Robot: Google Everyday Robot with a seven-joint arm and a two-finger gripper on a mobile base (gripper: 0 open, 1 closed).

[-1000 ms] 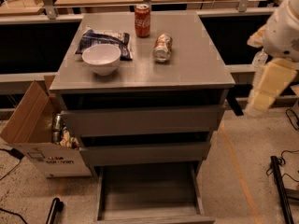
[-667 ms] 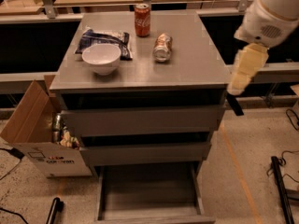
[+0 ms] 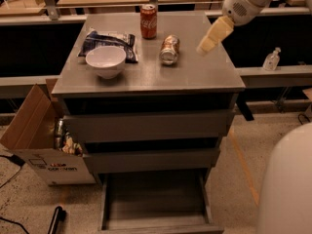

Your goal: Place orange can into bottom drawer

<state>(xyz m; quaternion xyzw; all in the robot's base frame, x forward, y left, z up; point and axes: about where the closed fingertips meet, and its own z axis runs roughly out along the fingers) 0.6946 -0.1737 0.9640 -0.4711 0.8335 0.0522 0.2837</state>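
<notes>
Swinging in from the cabinet's right side, my gripper (image 3: 205, 45) has crossed the edge within the last second and now hangs over the top (image 3: 146, 79), just right of the orange can (image 3: 169, 49) and apart from it. A second ago it was out beside the cabinet, clear of the surface, so the approach is well under way but no contact is made.

The orange can has not moved. It lies on its side near the middle of the top, in front of the upright cola can (image 3: 148, 21) and well right of the bowl (image 3: 106, 61). The bottom drawer (image 3: 156, 206) was already pulled out and remains so, its floor bare, so nothing needs opening first.

From this angle I cannot tell whether my gripper is open or closed, and its height above the top is hard to judge; it looks raised rather than resting. I judge the next move is a short shift left and down onto the orange can. Being on its side, it may roll if nudged.
</notes>
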